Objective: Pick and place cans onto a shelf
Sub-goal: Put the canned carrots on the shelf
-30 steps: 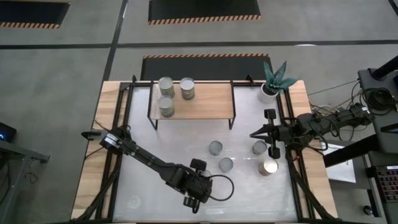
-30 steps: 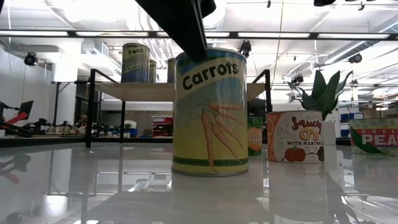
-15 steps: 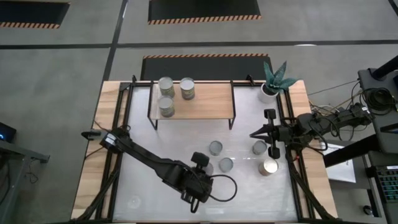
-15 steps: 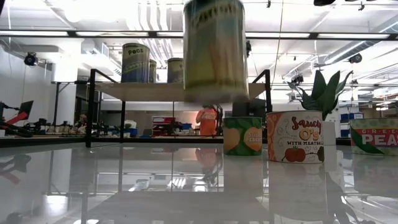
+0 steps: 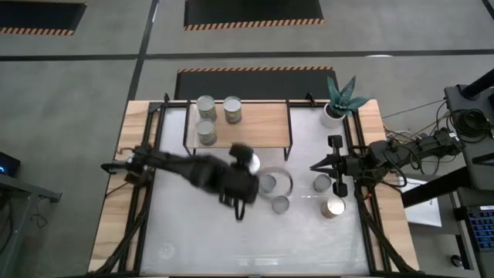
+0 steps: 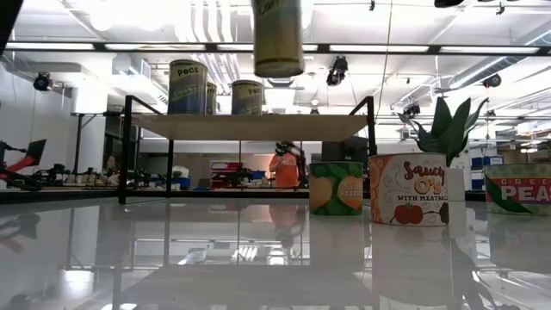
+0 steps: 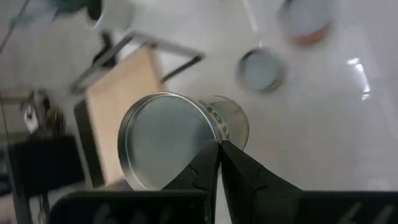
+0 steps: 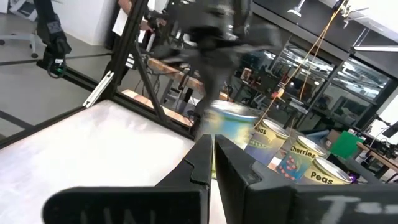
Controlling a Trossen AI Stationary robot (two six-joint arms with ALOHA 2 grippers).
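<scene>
Looking straight down from the high view, the left gripper (image 5: pixel 245 166) sits over the middle of the white table (image 5: pixel 193 232), just in front of the shelf (image 5: pixel 258 123), with a lifted can (image 5: pixel 244 160) showing its round grey lid. Three cans stand on the shelf's light wooden board at its left end (image 5: pixel 206 106) (image 5: pixel 232 110) (image 5: pixel 206 133). Four more stand on the table: one (image 5: pixel 267 184) just beside the gripper, one (image 5: pixel 280 205) nearer the front, one (image 5: pixel 321 183) by the right gripper (image 5: pixel 315 167), and a shinier-lidded one (image 5: pixel 333 208). The right arm waits at the table's right edge, beside a potted plant (image 5: pixel 340 96).

From the low view, the lifted can (image 6: pixel 277 36) hangs well above the tabletop, higher than the shelf board (image 6: pixel 245 127), yellow-green label partly cut off. Three cans show on the board, one marked "Peas" (image 6: pixel 187 86). On the table stand a green-and-orange can (image 6: pixel 336 188) and a white-and-orange one (image 6: pixel 408 189).

In the left wrist view, the dark fingers (image 7: pixel 208 165) nearly meet, pinching the can (image 7: pixel 177 140) at the rim of its dull silver lid; the shelf (image 7: pixel 118 93) lies beyond.

In the right wrist view, that gripper's fingers (image 8: pixel 205 158) lie close together with nothing between them; blurred cans (image 8: pixel 233 134) stand ahead.
</scene>
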